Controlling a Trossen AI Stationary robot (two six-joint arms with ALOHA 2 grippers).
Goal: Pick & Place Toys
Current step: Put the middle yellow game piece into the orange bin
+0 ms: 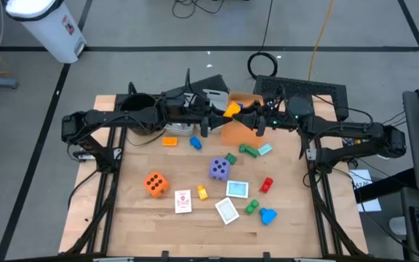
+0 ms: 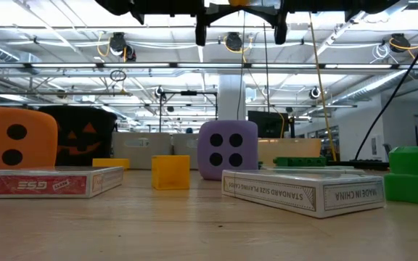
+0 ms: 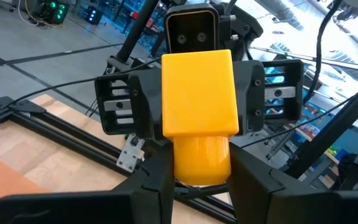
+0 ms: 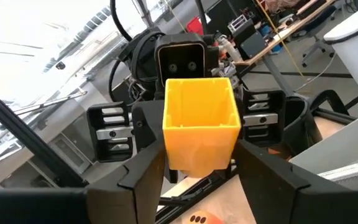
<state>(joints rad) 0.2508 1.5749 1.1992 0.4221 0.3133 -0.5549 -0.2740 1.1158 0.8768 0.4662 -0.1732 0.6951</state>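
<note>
1. My left arm reaches level toward table centre; left gripper (image 1: 208, 114) clenched on the round end of the yellow block (image 1: 231, 110).
2. Block held in the air above the orange bin (image 1: 240, 128), between both grippers.
3. My right arm reaches in opposite; right gripper (image 1: 252, 116) flanks the block's square end, contact unclear.
4. Remaining toys lie nearer the table's front.
</note>
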